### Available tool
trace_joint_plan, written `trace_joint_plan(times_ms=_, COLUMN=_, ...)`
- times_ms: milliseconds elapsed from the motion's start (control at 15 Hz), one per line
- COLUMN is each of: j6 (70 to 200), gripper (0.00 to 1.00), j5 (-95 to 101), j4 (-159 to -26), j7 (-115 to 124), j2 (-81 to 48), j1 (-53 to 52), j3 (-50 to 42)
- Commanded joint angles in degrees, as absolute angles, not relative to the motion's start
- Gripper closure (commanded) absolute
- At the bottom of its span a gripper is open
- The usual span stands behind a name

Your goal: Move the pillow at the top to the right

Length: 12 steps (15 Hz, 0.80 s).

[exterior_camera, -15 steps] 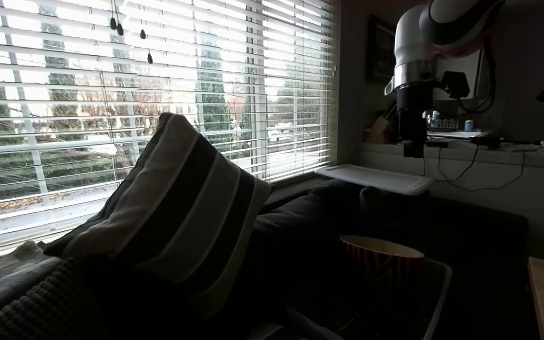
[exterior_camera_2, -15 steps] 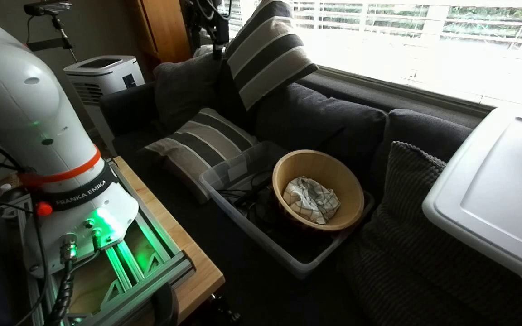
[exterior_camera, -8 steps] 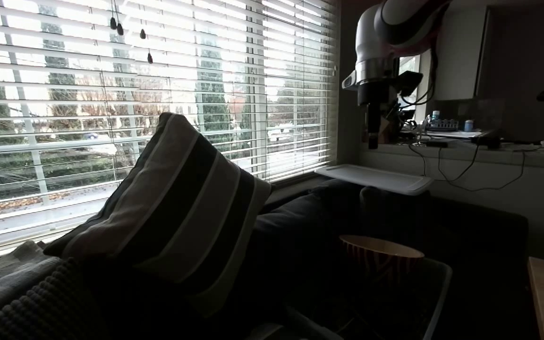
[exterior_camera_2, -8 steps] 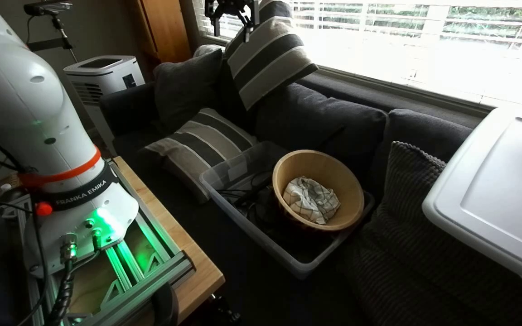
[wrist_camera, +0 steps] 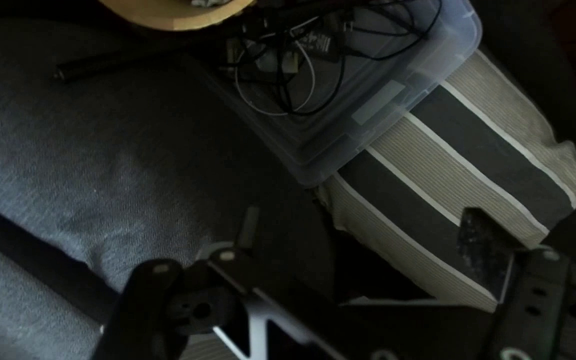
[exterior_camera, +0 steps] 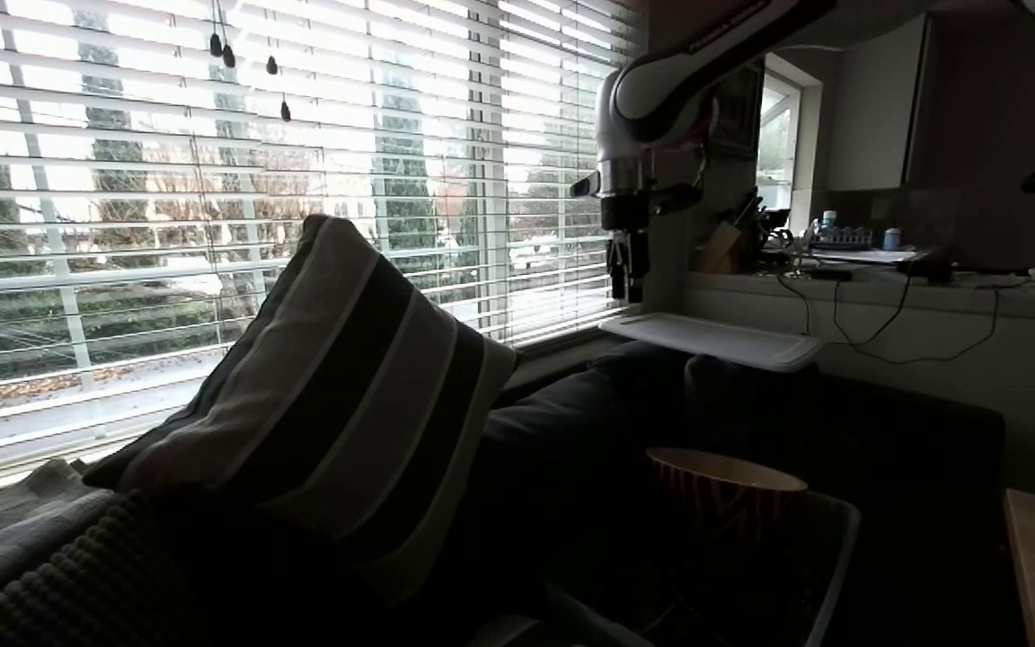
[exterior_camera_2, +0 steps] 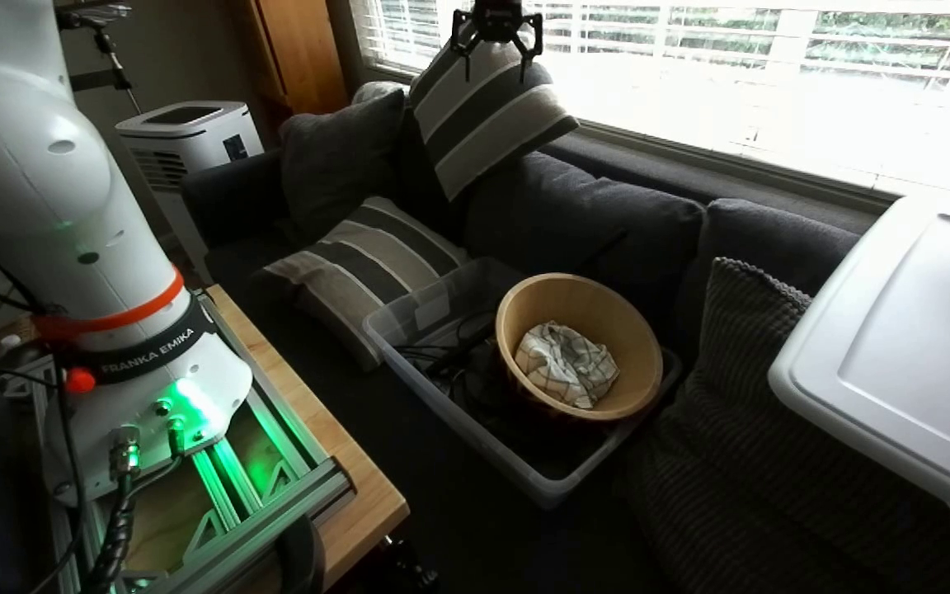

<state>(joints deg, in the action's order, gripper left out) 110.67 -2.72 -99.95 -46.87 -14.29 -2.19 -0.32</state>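
Note:
The striped pillow leans at the top of the sofa back against the window, tilted with a corner up; it shows in both exterior views (exterior_camera: 374,395) (exterior_camera_2: 487,115). My gripper (exterior_camera_2: 496,78) is open and empty, with its fingers spread in front of the pillow's upper part in that view. In an exterior view the gripper (exterior_camera: 627,292) hangs to the right of the pillow, apart from it. In the wrist view the open jaws (wrist_camera: 363,235) hold nothing. A sliver of striped cloth at the bottom there (wrist_camera: 208,348) may be the pillow; I cannot tell.
A second striped cushion (exterior_camera_2: 384,247) lies on the seat, partly under a clear bin (exterior_camera_2: 475,441). The bin holds cables and a wooden bowl (exterior_camera_2: 578,289) with a cloth. A dark ribbed cushion (exterior_camera_2: 739,371) and a white lid (exterior_camera_2: 920,330) stand right. Window blinds (exterior_camera: 212,135) are behind.
My arm and gripper have moved across toward the striped pillow, leftward in an exterior view, and the gripper has turned so both fingers show. The pillow has not moved.

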Motion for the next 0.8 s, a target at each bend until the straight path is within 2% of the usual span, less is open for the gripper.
trace_joint_plan(times_ms=0, j6=108.8, gripper=0.0, j5=-0.9, j4=-87.4, j7=-55.0, j2=-24.1, j1=0.0, j3=2.1)
trace_joint_plan(times_ms=133, j6=107.9, gripper=0.0, j5=-1.7, j4=-82.1, j7=-57.3, j2=-27.8, j1=0.7, j3=3.0)
trace_joint_plan(times_ms=200, j6=110.3, gripper=0.0, j5=-1.5, j4=-88.7, j7=-54.3, j2=-23.3, j1=0.5, j3=2.7)
trace_joint_plan(times_ms=733, j6=109.6, gripper=0.0, j5=-1.4, j4=-83.2, j7=-56.0, j2=-27.1, j1=0.9, j3=3.3)
